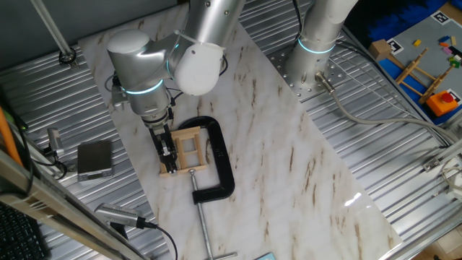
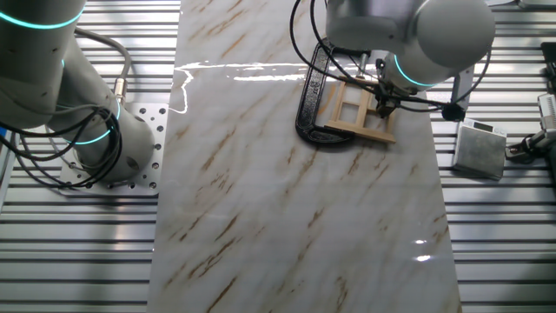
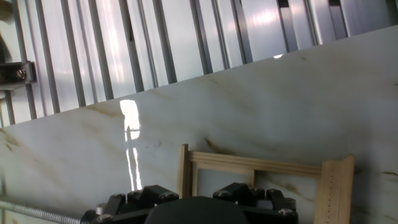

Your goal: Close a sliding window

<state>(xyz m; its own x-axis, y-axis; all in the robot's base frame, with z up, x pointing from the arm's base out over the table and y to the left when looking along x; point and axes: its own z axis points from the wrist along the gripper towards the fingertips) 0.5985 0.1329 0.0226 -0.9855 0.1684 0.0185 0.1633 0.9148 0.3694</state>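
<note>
We see the small pale-wood sliding window (image 1: 186, 149) pinned inside the black metal C-clamp (image 1: 223, 162), presumably so it stays put when pushed, with our two-finger gripper (image 1: 167, 150) down at the frame's far side from that clamp, its opening unclear.

Apart from a few characters on the black C-clamp's frame, no words, brand names or numbers can be read anywhere in these views. The only other signs are black-and-white square fiducial marker tags (image 1: 441, 15) on the grey board at one fixed view's top right corner.
</note>
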